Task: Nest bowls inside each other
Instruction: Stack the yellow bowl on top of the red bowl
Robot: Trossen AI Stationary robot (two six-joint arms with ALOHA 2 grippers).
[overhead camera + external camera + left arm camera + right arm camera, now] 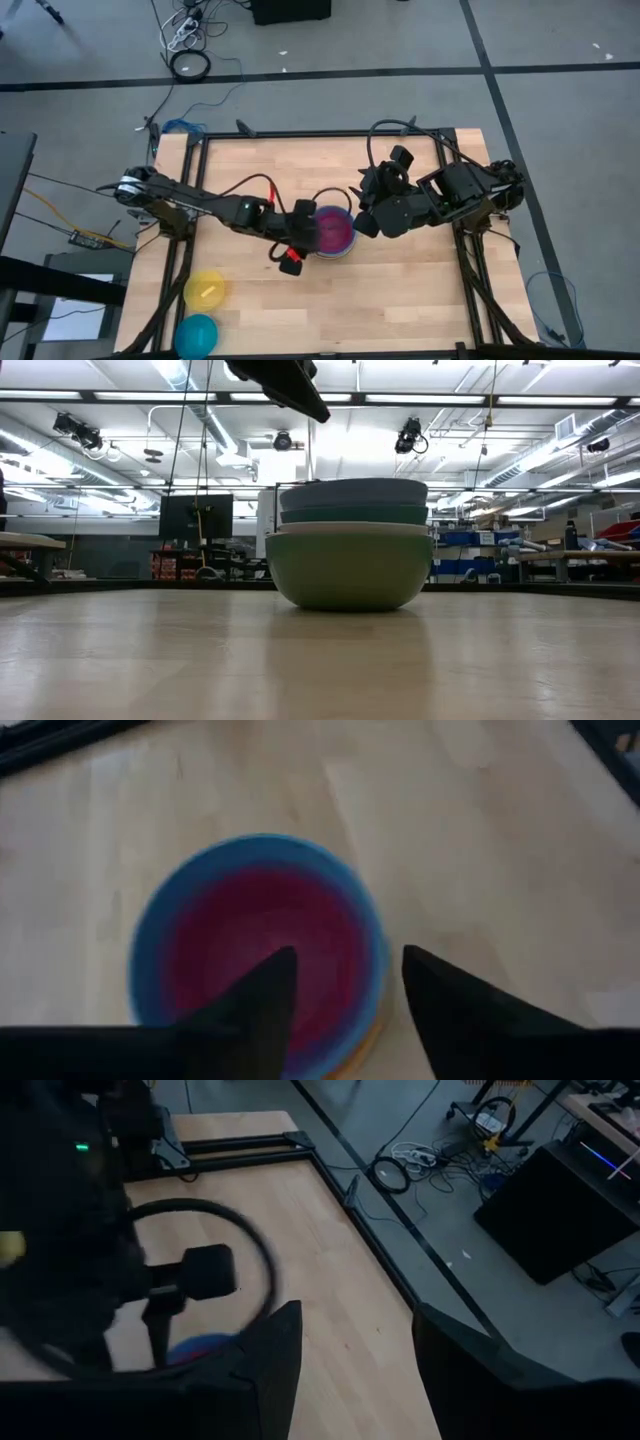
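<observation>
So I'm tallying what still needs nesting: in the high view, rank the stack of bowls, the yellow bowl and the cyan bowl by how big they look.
1. Stack of bowls, magenta-pink on top, partly hidden by the left gripper.
2. Yellow bowl and cyan bowl: these look alike, so no ranking between them.

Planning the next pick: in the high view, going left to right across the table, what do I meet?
Cyan bowl and yellow bowl at the near-left corner → left gripper → nested stack topped by the magenta-pink bowl → right gripper.
</observation>
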